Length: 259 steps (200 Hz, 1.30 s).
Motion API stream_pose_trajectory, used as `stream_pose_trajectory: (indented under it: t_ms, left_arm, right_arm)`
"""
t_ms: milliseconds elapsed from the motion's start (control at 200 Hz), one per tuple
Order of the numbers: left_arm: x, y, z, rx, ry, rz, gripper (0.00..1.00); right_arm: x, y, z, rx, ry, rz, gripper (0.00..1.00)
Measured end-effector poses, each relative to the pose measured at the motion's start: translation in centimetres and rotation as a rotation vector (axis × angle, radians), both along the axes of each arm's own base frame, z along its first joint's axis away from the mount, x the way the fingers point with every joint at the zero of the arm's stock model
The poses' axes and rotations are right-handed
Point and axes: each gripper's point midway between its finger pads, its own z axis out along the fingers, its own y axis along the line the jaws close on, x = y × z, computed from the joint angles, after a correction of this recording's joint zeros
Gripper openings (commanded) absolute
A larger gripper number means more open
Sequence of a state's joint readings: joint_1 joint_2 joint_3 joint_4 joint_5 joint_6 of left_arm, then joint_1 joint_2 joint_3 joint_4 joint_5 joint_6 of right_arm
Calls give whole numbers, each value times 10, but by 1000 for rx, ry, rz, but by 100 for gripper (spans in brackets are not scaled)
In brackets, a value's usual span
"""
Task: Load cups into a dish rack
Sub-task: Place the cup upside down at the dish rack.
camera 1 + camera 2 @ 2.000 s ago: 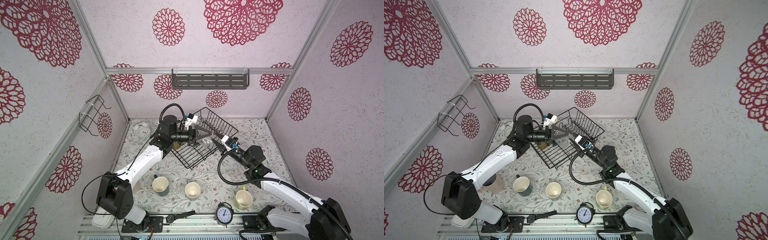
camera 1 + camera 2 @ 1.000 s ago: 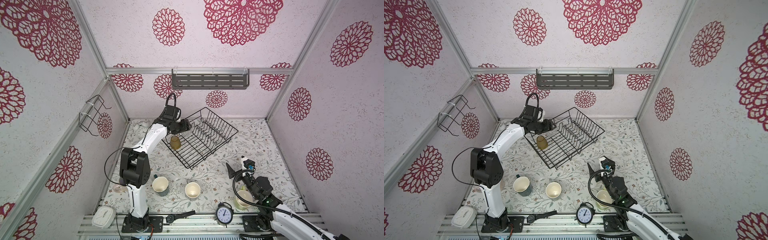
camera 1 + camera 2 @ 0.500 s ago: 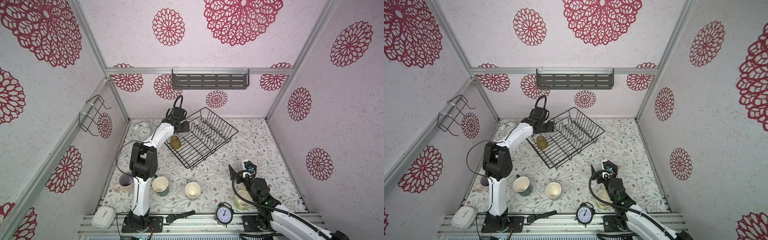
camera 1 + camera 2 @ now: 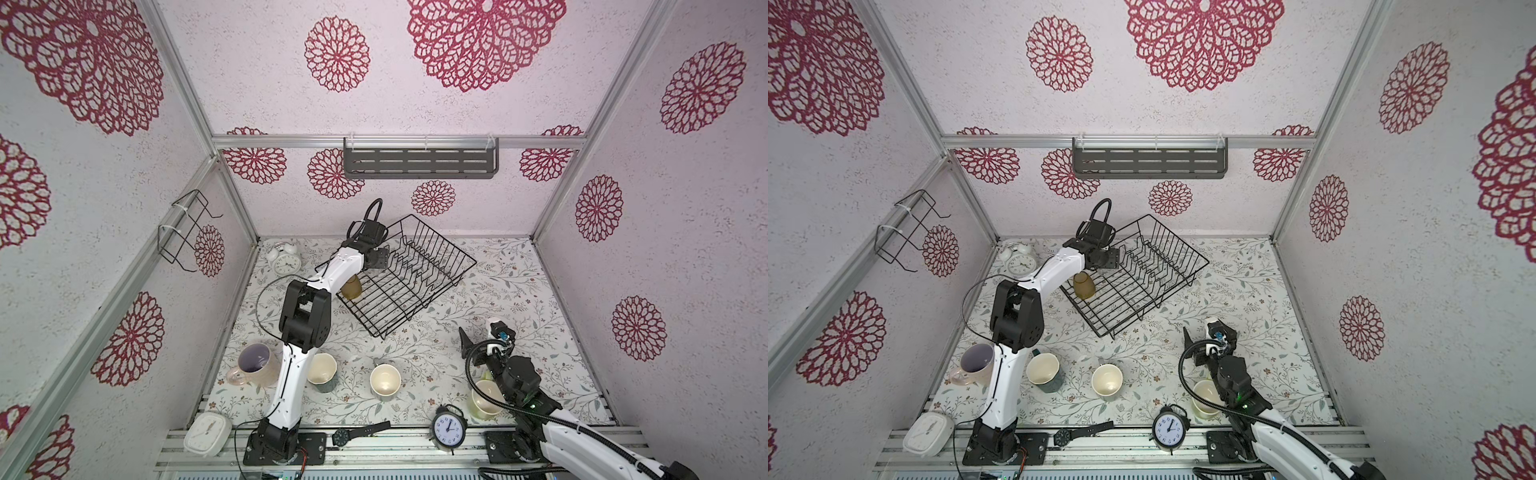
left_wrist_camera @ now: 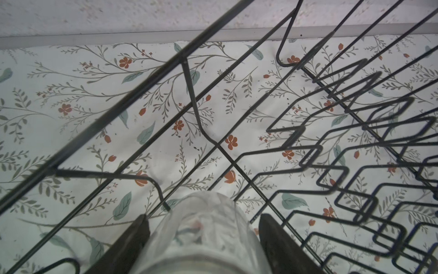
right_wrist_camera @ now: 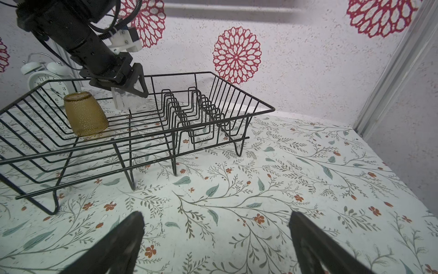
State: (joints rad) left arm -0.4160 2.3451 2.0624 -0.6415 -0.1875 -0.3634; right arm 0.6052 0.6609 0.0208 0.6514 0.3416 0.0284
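Changes over the last two seconds: the left arm shifted from mid-rack to the rack's far-left corner, uncovering the ribbed pink mug [image 4: 253, 365] at the table's left edge. There the left gripper [image 5: 205, 220] was clamped on the clear glass [image 6: 128, 102], low inside the dish rack [image 4: 395, 309]. That put it just beside the amber tumbler [image 4: 352, 287], which sat mouth-down on the rack floor. The right arm pulled back from the rack to the front right. There the right gripper [image 6: 216, 225] hung spread wide and empty over bare table, just past the pale yellow-green mug [image 4: 478, 403]. Both the dark teal mug [image 4: 322, 370] and grey mug [image 4: 385, 380] stayed put near the front. My read: one cup loaded, the second about to be released, four to go.

View differences: in both top views the glass was practically invisible behind the left wrist. The left wrist view showed it squeezed between both fingers [image 5: 135, 237]. The right wrist view showed its height against the wires, though I couldn't tell whether it touched them. The mugs appeared only in the top views.
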Motion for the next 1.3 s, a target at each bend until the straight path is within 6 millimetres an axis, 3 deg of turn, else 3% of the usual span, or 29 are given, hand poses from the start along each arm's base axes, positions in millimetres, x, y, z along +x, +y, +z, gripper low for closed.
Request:
stream_pose_trajectory:
  t_ms: [350,926,1296]
  left_arm:
    - [-4,2,-26,15,28,6,61]
    - [-2,-9,-25,3,19,-67,67]
    - [-2,-8,-38,16,35,-68,70]
  right_arm:
    - [-2,-3,11,19,-28,-6,99]
    - [-1,-2,3,18,1,-8,99]
    - [-2,-3,8,30,-15,-9,99]
